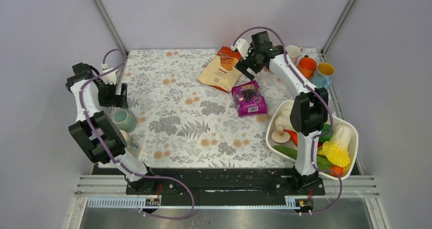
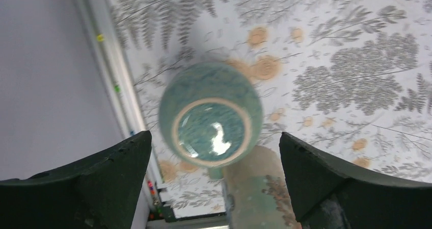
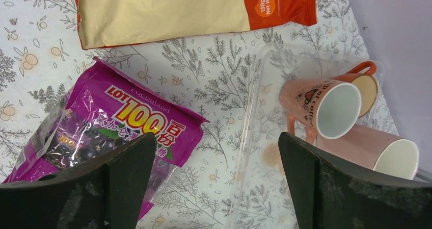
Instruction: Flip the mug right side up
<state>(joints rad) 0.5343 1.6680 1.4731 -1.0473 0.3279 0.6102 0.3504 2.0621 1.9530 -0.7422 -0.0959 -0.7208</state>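
The teal mug (image 1: 124,121) stands at the table's left edge. In the left wrist view the teal mug (image 2: 210,121) shows from above, a tan-ringed glossy round face turned up, which looks like its base, and a handle stub at the near side. My left gripper (image 1: 115,94) is open and hangs above the mug without touching it; in its wrist view the left gripper (image 2: 214,135) has a finger on each side of the mug. My right gripper (image 1: 249,70) is open and empty at the back right, and in its wrist view the right gripper (image 3: 216,137) is over the edge of a clear tray.
An orange-and-tan snack bag (image 1: 220,68) and a purple candy bag (image 1: 249,98) lie mid-back. A clear tray (image 3: 265,86) holds pink and orange mugs (image 3: 326,106). A white basket (image 1: 353,155) of vegetables sits right. A patterned cream mug stands beside the teal mug. The wall rail (image 2: 109,76) runs close by.
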